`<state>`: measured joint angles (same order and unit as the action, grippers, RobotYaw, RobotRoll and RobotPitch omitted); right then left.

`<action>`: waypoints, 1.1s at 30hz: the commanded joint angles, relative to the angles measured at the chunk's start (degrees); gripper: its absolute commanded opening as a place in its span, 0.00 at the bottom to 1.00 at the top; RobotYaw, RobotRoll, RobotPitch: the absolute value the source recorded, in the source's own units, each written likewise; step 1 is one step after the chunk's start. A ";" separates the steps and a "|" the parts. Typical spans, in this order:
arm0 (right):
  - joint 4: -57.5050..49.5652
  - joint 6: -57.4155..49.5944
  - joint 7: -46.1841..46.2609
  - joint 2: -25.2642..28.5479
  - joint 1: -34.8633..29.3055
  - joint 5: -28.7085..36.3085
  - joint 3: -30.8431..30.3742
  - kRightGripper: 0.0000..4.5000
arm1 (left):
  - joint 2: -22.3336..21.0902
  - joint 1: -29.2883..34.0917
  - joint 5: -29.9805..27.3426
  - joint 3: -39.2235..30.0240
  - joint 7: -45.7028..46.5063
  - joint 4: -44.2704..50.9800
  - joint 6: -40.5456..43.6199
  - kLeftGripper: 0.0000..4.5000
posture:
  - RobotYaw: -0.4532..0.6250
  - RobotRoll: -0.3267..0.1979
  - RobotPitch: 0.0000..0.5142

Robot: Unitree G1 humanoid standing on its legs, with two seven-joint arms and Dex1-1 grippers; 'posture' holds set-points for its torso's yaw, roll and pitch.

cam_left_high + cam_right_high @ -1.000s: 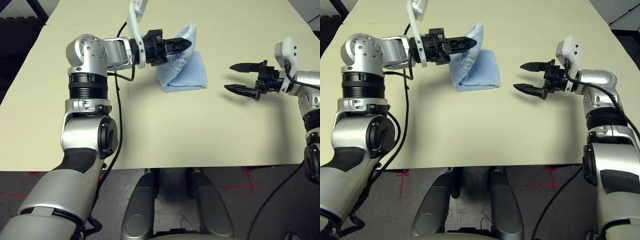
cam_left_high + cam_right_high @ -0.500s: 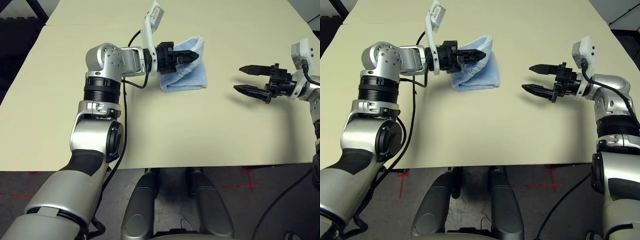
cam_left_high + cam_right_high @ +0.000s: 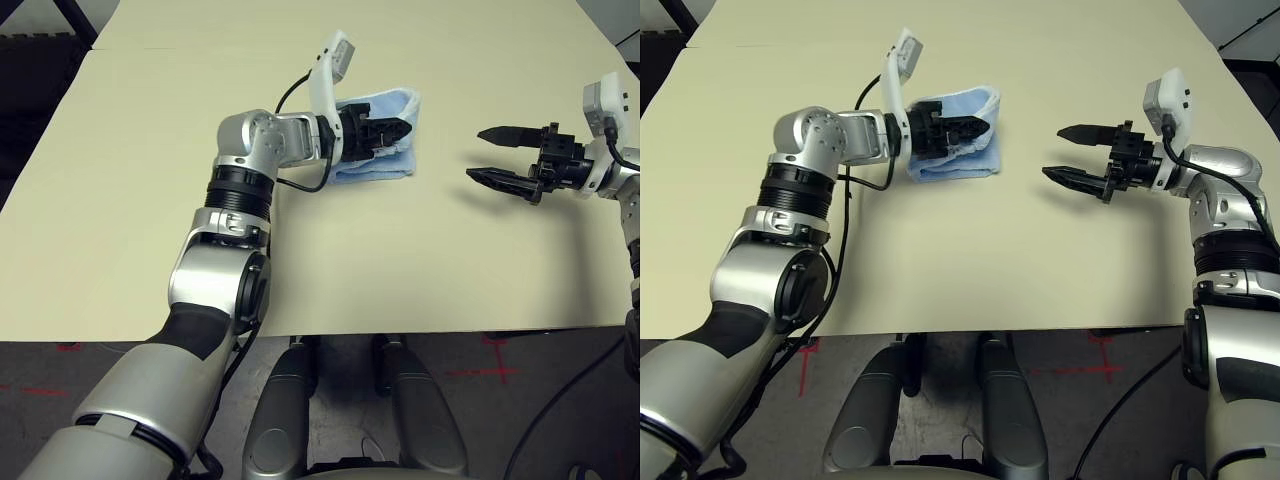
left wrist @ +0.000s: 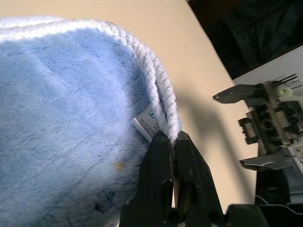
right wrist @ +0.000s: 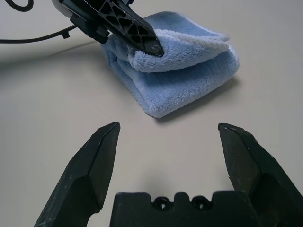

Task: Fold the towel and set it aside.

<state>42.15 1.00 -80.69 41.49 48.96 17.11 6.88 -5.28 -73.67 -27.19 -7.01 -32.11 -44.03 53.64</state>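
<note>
surface: beige table (image 3: 300, 250) | on it: folded lt-blue towel (image 3: 385, 168) – far centre, lower layers flat on top

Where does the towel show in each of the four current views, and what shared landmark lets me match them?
Left eye view: the towel lies on the table, upper centre, its top flap pinched by the shut left pincer.
Right eye view: upper centre-left.
Left wrist view: fills the left, white edging clamped.
Right wrist view: ahead, beyond the open right pincer, folded.
Shared landmark: the left pincer gripping the towel's edge.
</note>
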 commanded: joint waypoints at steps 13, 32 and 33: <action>-0.11 0.49 0.28 0.33 0.23 -0.71 -0.49 1.00 | 3.25 -1.13 -2.41 -2.94 -2.17 1.01 -0.13 0.57 | 0.46 0.62 0.50; 4.93 2.18 2.93 -7.41 4.81 -1.31 -0.86 1.00 | -21.50 14.79 14.96 12.08 -40.45 1.12 -52.89 1.00 | 0.47 0.62 0.52; 5.48 2.30 2.60 -7.19 4.93 -1.37 -0.82 1.00 | -22.16 14.98 15.12 12.09 -42.84 0.08 -55.89 1.00 | 0.47 0.62 0.52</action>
<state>46.37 2.55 -77.54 33.49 53.63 16.25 6.19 -26.72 -59.61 -13.30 4.48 -71.45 -42.32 2.18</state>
